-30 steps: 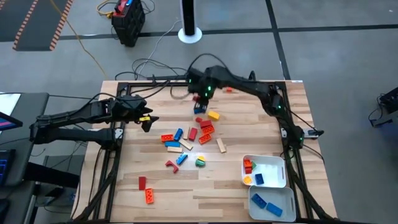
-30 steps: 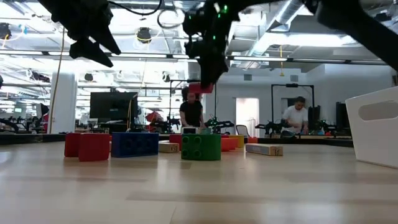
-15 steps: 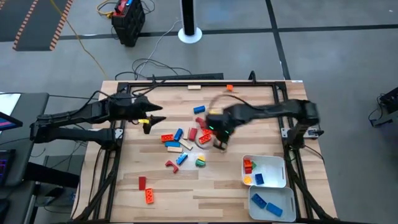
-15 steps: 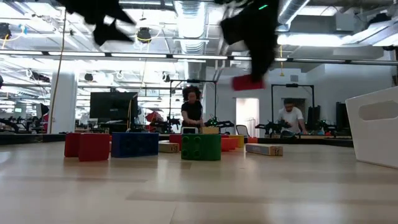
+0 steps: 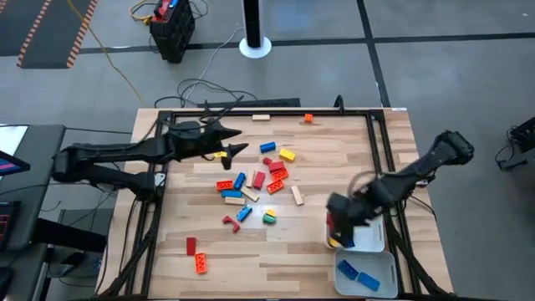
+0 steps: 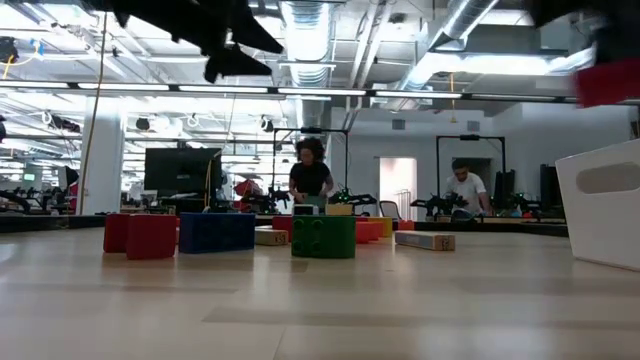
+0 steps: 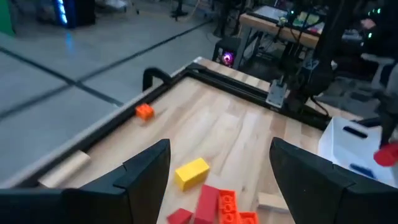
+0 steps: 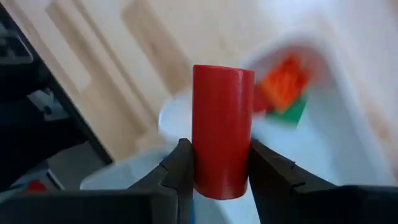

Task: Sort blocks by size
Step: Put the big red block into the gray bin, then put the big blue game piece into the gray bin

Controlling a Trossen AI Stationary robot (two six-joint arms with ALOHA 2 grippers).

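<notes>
**Red block carried over the tray**

At the tabletop's near right corner, the high view shows the right gripper [image 5: 343,213] over the upper white rectangular tray [image 5: 372,219], already holding small blocks; the loose plastic and wooden blocks [image 5: 255,186] lie mid-tabletop. The left gripper [image 5: 232,149] hovers toward the far edge, fingers spread and empty.

In the low view, the red piece [image 6: 607,82] hangs above the tray's wall.

The left wrist view looks down on a smooth yellow block.

The right wrist view shows fingers clamped on a smooth red block [image 8: 222,130]. Released off-centre, it might strike the rim and roll away.
</notes>
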